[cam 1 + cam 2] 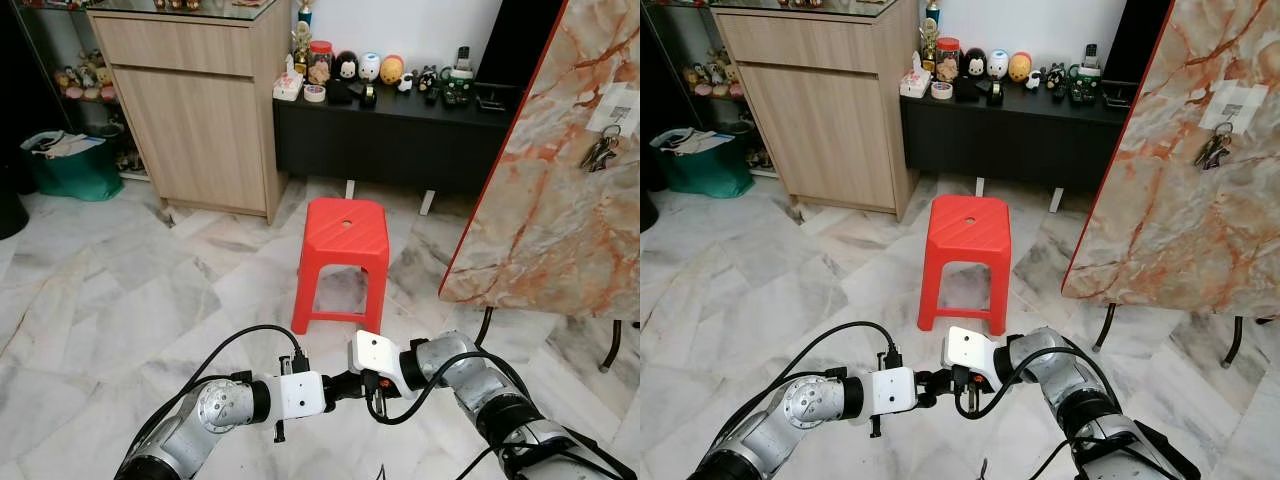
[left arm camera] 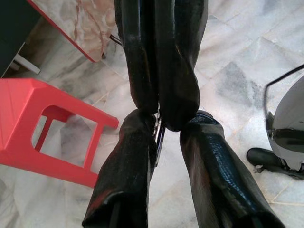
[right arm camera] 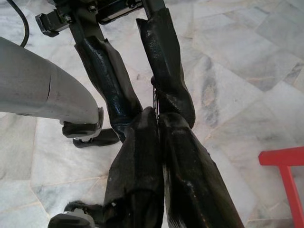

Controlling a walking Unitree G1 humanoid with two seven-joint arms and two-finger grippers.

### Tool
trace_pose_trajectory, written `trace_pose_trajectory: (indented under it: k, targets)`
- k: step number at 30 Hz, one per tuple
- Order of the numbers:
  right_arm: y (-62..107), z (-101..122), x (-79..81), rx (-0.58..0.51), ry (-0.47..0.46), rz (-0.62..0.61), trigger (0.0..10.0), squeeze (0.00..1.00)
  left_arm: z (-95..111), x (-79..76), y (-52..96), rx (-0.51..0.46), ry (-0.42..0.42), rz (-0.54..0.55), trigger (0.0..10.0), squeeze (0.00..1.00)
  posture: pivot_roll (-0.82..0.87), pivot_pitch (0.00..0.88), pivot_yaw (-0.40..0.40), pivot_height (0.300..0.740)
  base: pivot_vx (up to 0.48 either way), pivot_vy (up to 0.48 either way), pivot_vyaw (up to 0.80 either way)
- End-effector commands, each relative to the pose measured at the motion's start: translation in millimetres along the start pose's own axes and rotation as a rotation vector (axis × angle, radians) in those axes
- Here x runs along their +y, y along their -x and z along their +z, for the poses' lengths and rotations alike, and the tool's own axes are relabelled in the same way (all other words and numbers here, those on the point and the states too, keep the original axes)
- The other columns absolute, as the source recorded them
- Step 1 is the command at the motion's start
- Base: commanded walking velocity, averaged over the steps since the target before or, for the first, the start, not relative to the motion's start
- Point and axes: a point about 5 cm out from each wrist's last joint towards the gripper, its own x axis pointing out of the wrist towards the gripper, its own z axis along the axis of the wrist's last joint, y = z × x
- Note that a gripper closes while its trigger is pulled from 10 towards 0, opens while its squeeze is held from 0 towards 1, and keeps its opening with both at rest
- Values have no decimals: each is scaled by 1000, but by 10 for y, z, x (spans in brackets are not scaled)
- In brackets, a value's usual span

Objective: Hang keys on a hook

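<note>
In the left eye view, both arms met low and near, over the marble floor [image 1: 120, 300]. The left gripper [image 1: 340, 385] and the right gripper [image 1: 352, 382] pointed tip to tip, just in front of a red plastic stool [image 1: 343, 240]. Far right, a bunch of keys [image 1: 600, 152] already hung on a hook high on the tilted marble-patterned board [image 1: 540, 220].

The right eye view showed the same layout, with a black console table [image 1: 1020, 120] of figurines against the far wall and a wooden cabinet [image 1: 820, 110] to its left.

In the left wrist view, the left fingers [image 2: 123, 180] stood slightly apart at the tips, and a thin metal ring [image 2: 158, 137] lay between them and the opposing pair, which were pressed together.

In the right wrist view, the right fingers [image 3: 142, 161] were closed together where a sliver of metal showed; whether it was firmly pinched could not be told.

The handover looked risky: the ring was thin and edge-on, so if one gripper let go before the other had a sure pinch, it could drop to the floor.
</note>
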Motion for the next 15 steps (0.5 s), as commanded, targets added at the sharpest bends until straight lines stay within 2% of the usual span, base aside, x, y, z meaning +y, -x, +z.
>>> trace_pose_trajectory:
  k: [1,2,3,4,5,15]
  targets:
    - [-76,135,26,-49,64,42,10000,0,38,9,-45,-10,-24,-18,9333,0,128,0,-93,740,0,0,0]
    - [-93,126,42,-41,66,52,10000,0,51,14,-47,-16,-34,-22,5490,0,128,0,-94,740,0,0,0]
    - [-99,120,51,-35,69,58,10000,0,57,16,-47,-18,-37,-23,3333,0,128,0,-94,740,0,0,0]
    - [-106,112,60,-29,72,65,10000,0,62,18,-47,-19,-38,-24,2235,0,130,0,-96,740,0,0,0]
    - [-111,102,72,-22,74,72,10000,0,67,21,-46,-21,-40,-24,0,0,131,0,-96,740,0,0,0]
    - [-140,-13,162,63,110,128,10000,0,102,20,-42,-31,-50,-42,0,0,134,0,-101,740,0,0,0]
